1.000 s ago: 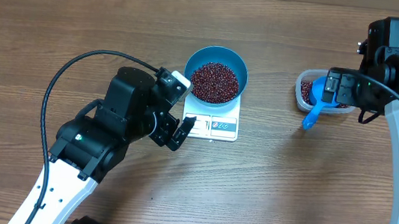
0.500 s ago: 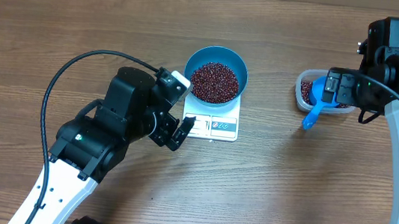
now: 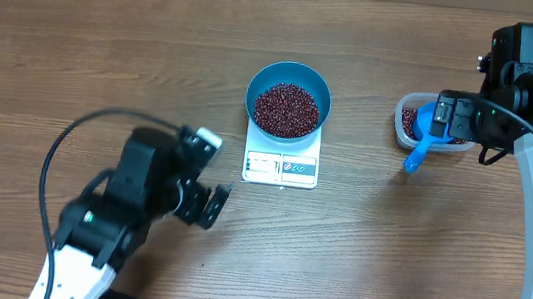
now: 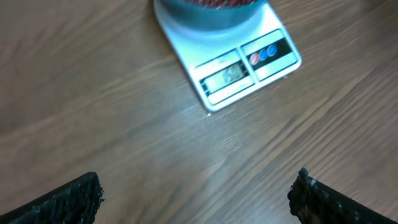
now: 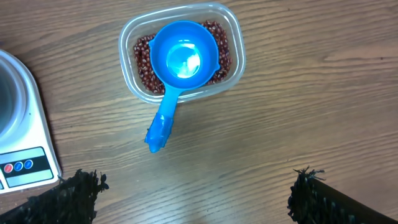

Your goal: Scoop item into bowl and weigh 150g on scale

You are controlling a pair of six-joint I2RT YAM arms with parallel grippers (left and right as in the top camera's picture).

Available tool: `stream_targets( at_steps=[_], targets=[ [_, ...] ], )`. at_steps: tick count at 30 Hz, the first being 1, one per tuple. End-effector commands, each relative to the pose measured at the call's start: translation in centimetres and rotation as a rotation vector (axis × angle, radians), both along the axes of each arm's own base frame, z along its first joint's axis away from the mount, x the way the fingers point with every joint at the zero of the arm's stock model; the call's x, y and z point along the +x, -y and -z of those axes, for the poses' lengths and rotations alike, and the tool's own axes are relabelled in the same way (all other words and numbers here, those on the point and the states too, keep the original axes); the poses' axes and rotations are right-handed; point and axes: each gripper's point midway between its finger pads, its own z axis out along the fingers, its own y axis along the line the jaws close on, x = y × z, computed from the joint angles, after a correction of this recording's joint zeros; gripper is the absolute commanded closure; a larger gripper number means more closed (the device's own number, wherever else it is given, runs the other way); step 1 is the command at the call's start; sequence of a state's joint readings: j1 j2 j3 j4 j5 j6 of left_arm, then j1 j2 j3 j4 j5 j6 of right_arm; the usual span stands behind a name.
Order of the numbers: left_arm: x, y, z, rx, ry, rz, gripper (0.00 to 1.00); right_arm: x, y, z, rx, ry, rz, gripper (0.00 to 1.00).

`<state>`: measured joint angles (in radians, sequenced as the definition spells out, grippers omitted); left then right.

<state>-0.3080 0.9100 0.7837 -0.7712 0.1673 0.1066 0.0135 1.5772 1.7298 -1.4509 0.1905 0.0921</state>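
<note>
Well, both claws gape wide and empty, left gripper [image 3: 210, 206] near-left of the scale [image 3: 279, 168], right gripper [image 5: 193, 196] over the scoop [image 5: 180, 59] in the tub [image 5: 233, 37], so a careless sweep could jolt the bowl [image 3: 296, 70] of beans [image 3: 286, 110] on the scale and spoil the reading.

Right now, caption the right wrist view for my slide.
Empty blue scoop in clear tub of beans, handle over the rim, below the open right pincer.

Soft even light — blurry left-wrist view
</note>
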Motion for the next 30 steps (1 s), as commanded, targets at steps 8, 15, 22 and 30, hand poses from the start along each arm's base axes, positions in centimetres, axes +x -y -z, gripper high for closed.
stream_targets(
  at_steps=[8,15,22,30],
  targets=[
    [-1.3,-1.8,2.2,-0.110,0.236,-0.065,0.01,0.2,0.2,-1.4,-0.011,0.045,-0.009,0.00],
    [-1.6,-2.0,0.9,-0.181,0.492,-0.061,0.00,0.2,0.2,-1.4,-0.011,0.045,-0.009,0.00],
    [-0.9,-3.4,-1.7,-0.219,0.755,-0.110,0.00,0.2,0.2,-1.4,-0.011,0.045,-0.009,0.00],
    [-0.1,-4.7,-0.2,-0.205,0.818,-0.167,0.00,0.2,0.2,-1.4,-0.011,0.045,-0.009,0.00]
  ],
)
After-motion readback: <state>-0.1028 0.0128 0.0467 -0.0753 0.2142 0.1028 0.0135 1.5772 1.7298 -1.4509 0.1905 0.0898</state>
